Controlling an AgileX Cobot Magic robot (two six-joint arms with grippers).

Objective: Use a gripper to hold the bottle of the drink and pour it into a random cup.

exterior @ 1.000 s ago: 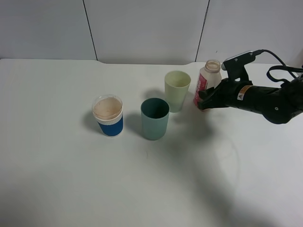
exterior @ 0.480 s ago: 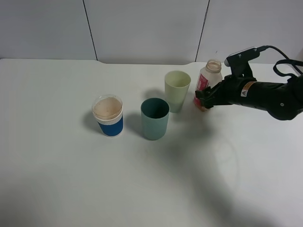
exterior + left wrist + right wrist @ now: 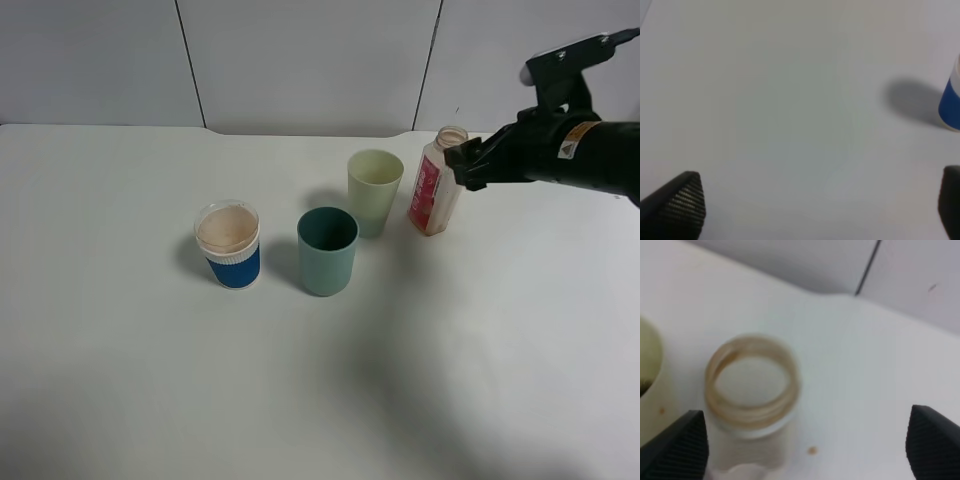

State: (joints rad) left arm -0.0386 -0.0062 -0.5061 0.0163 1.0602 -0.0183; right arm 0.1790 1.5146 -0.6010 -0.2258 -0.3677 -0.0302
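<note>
The bottle (image 3: 436, 184), translucent with a red-pink label and no cap, stands upright on the table right of the pale yellow-green cup (image 3: 375, 190). It looks nearly empty, with a brownish trace at its base. My right gripper (image 3: 464, 164) is open and empty, raised just right of the bottle's neck. In the right wrist view the bottle's open neck (image 3: 752, 385) lies below, between the spread fingertips (image 3: 680, 445), and the cup's rim (image 3: 647, 360) shows at the edge. My left gripper (image 3: 815, 200) is open over bare table and does not show in the exterior view.
A teal-green cup (image 3: 327, 250) stands in front of the pale cup. A blue-and-white cup (image 3: 229, 244) stands to its left and also shows in the left wrist view (image 3: 951, 100). Small brown drops (image 3: 812, 450) lie by the bottle. A white wall is behind the table.
My right gripper has let go of the bottle and risen up and to the right. The bottle now stands upright on the table, free of the gripper.
</note>
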